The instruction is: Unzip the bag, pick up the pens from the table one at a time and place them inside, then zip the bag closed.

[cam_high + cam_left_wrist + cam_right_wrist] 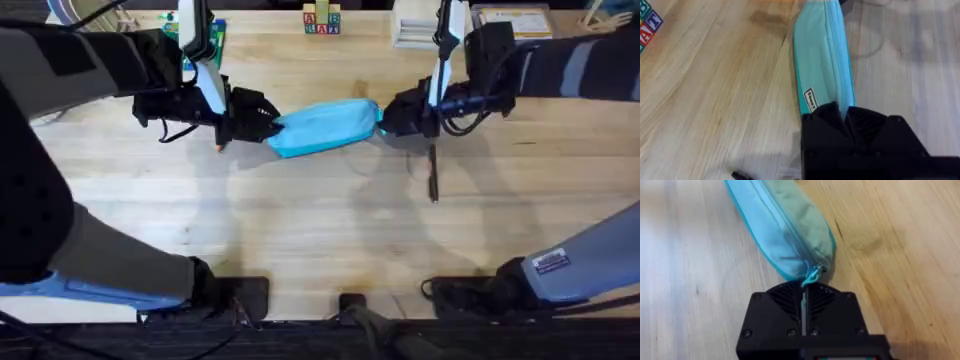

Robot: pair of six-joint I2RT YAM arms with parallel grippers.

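— Since the light blue pencil pouch lies stretched between both arms, where does each pincer sit on it?

— The left gripper is at the pouch's end towards the table's left edge, the right gripper at the opposite end. The pouch itself is held between them with its left end lifted off the wooden table, in the far half, about midway between the side edges.

— How far open are they?

— In the right wrist view the right gripper's black fingers are pressed together on the zipper pull tab, which sticks out just beyond the pouch's tip; the zipper looks closed along its length. In the left wrist view the left gripper's fingers are nearly together, pinching the pouch's fabric end.

— And the pens?

— A black pen lies on the table just towards the near edge from the right gripper, apart from the pouch. An orange-red tip shows just beneath the left gripper; its body is hidden.

— Room to move?

— Bare wood towards the near edge. Lettered blocks and some boxes stand along the far edge.
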